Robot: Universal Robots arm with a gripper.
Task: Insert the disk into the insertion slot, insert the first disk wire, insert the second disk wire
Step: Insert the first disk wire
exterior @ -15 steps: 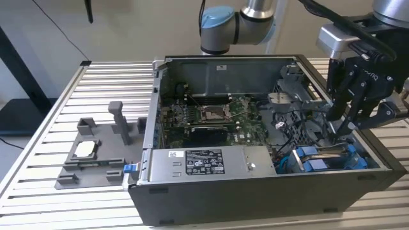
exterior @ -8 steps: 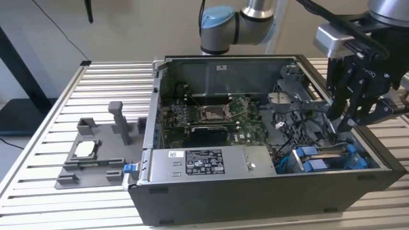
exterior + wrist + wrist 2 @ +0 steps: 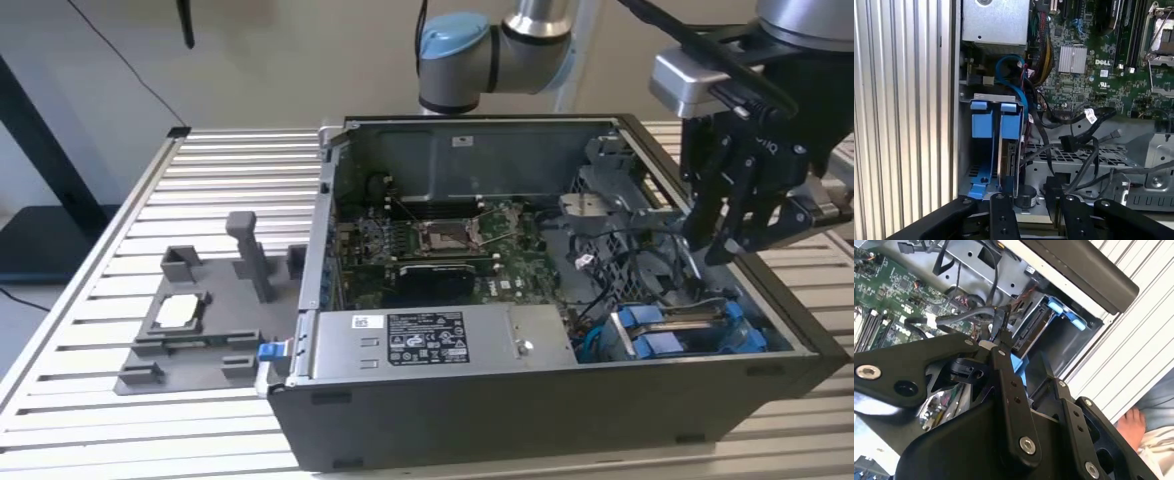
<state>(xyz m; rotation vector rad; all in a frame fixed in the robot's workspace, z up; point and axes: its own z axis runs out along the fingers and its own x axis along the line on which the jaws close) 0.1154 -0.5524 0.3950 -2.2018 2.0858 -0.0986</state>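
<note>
The gripper (image 3: 727, 245) is hanging at 3 o'clock in the exterior view, over the edge of the open computer case (image 3: 534, 420), and the slot (image 3: 681, 335) is sitting just below it at 4 o'clock. The disk (image 3: 1006, 165) is standing upright in that slot in its blue frame and looking seated, so step 1 of 3 is reading as done. The gripper is partly open. A black plug (image 3: 1000, 322) is showing right by the disk's end in the second wrist view, and loose black cables (image 3: 1074, 142) are looping beside the slot. The worry is that tangle lying so close. 1 loop could be snagging the gripper, and a plug arriving tilted could be jamming or bending the disk's socket.
</note>
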